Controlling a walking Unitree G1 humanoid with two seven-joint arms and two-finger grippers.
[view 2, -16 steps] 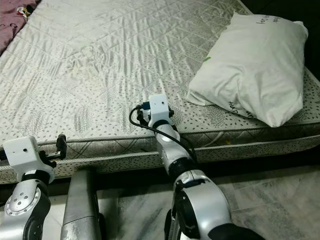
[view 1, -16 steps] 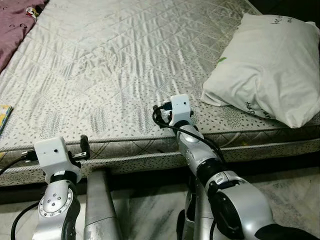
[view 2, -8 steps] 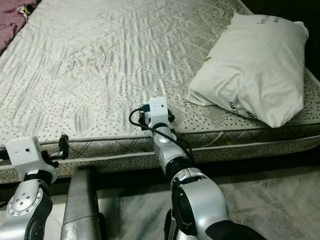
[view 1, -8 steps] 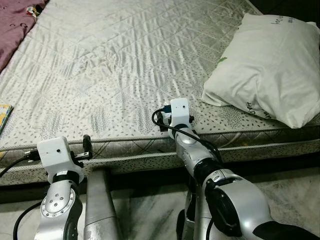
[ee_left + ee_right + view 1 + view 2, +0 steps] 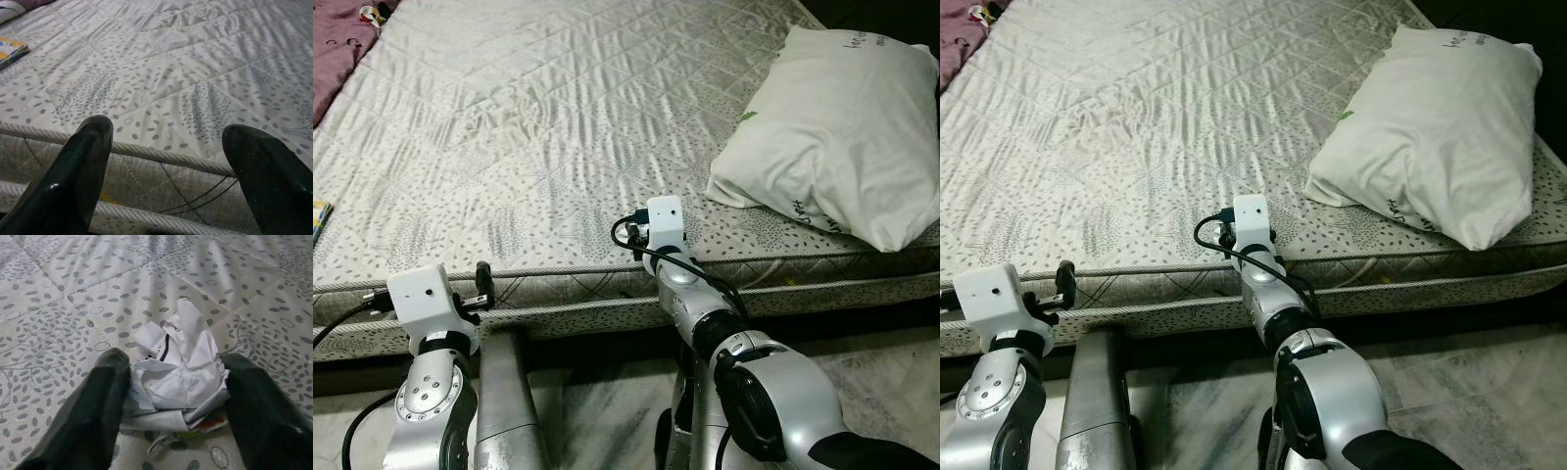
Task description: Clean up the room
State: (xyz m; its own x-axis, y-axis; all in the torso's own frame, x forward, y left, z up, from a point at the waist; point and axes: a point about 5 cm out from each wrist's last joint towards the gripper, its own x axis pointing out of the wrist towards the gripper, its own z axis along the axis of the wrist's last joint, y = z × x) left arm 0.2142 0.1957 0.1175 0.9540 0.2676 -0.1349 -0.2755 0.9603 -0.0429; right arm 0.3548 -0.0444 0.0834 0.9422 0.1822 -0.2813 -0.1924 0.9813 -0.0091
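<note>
I count one bed before me, a wide mattress point(image 5: 558, 127) covered in pale quilted fabric printed with small grey leaf dots, and on it one plump white pillow point(image 5: 832, 137) lying at its far right side, reaching the near edge and overhanging the right one a little. There is one crumpled ball of white paper point(image 5: 176, 382), with a scrap of red and green print showing under it, resting on the mattress just inside the near edge, about midway along. My right gripper point(image 5: 171, 401) is lowered onto that spot with its two black fingers point(image 5: 93, 406) set one on each side of the ball, their inner faces against the paper; I have it between them, though whether the grip is firm I cannot tell. In the head views my own wrist camera block point(image 5: 666, 217) hides the paper ball only partly. My left gripper point(image 5: 166, 161) hangs in front of the mattress's near edge towards the left corner, its two fingers spread wide with nothing between them, only the piped seam of the mattress showing past them. One flat yellow and blue printed object point(image 5: 11, 50), perhaps a booklet, lies at the left edge and is cut off by the frame. A piece of maroon cloth point(image 5: 342, 39) sits at the far left corner, mostly cut off, with a small item on it too tiny to identify.
</note>
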